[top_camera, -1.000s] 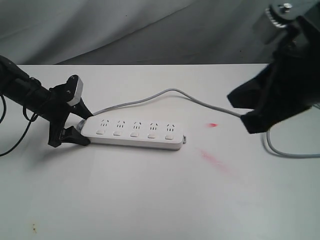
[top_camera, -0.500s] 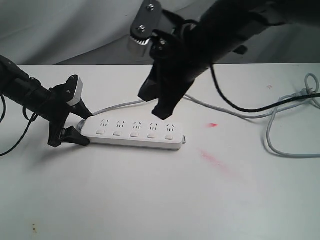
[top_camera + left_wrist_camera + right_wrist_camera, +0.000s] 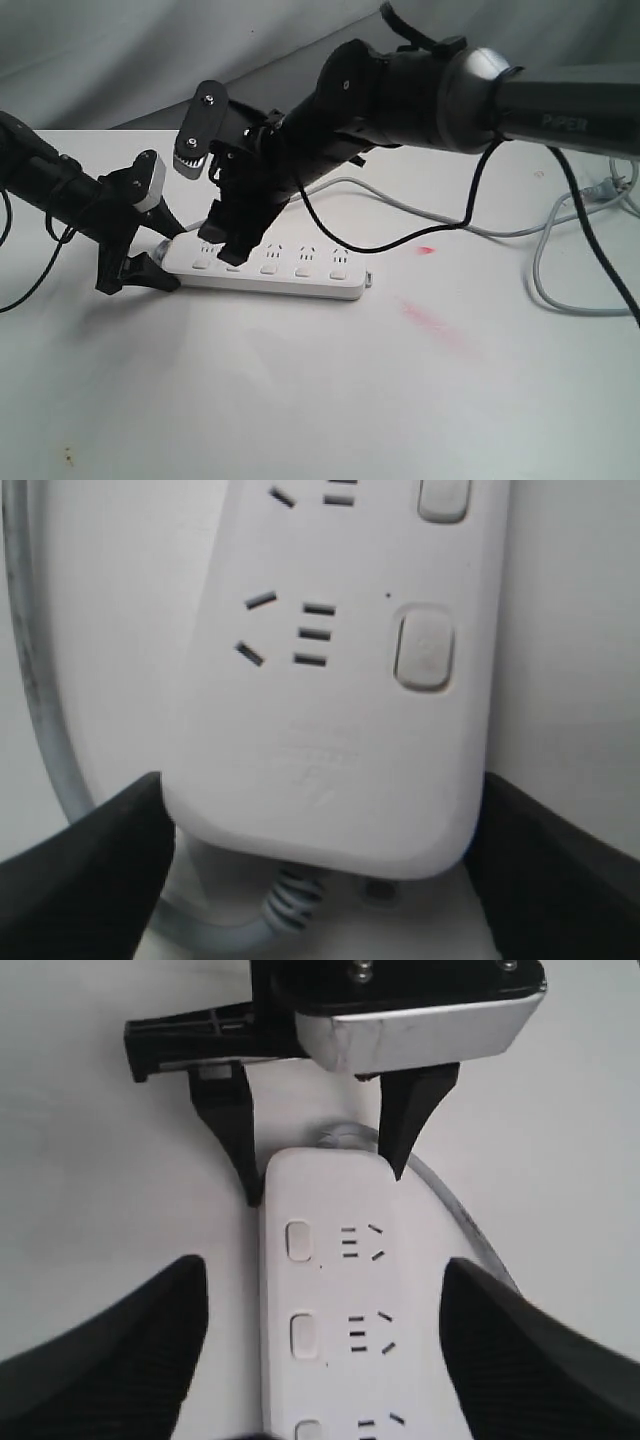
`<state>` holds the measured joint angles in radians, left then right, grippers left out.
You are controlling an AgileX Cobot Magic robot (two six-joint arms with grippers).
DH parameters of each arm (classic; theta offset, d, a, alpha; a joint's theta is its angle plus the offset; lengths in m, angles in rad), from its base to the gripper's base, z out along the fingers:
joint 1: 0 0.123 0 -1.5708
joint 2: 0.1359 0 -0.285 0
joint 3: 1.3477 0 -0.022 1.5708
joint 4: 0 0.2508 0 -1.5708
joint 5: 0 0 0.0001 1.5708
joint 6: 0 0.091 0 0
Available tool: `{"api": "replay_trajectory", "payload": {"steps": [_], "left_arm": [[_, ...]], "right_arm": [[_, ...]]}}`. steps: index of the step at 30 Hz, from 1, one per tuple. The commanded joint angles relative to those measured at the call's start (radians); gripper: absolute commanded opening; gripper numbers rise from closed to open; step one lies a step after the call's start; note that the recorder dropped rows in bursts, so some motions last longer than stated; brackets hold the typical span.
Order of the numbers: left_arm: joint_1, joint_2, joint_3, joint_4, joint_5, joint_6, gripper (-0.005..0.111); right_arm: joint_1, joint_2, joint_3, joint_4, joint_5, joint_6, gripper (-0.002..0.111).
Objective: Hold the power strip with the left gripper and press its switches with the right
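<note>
Steeply tilted, right claw (image 3: 229, 240) gapes above the power strip (image 3: 300, 281); left claw (image 3: 167, 256) clamps its end.

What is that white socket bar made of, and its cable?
The power strip looks like smooth white moulded plastic with a satin sheen and rounded edges. Its cord seems sheathed in grey rubber or vinyl, since it bends in loose loops; which, I cannot tell.
</note>
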<state>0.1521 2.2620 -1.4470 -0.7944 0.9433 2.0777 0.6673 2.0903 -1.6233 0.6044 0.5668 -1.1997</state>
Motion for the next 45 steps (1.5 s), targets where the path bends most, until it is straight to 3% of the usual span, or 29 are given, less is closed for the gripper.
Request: {"api": "replay_trajectory", "payload": {"steps": [1,9,17,45], "left_arm": [[-0.002,0.000,0.001,0.052,-0.004,-0.002,0.065],[-0.002,0.000,0.001,0.052,-0.004,-0.005,0.065],[-0.002,0.000,0.001,0.052,-0.004,-0.003,0.065],[-0.002,0.000,0.001,0.052,-0.004,-0.002,0.065]], "right_arm": [[0.012,0.033,-0.007,0.087,-0.084,-0.007,0.066],[0.010,0.093,-0.009,0.143,-0.108,-0.153,0.066],[0.004,0.252,-0.223,0.226,-0.047,-0.172,0.066],[-0.018,0.319,-0.223,0.224,-0.113,-0.187,0.066]]}}
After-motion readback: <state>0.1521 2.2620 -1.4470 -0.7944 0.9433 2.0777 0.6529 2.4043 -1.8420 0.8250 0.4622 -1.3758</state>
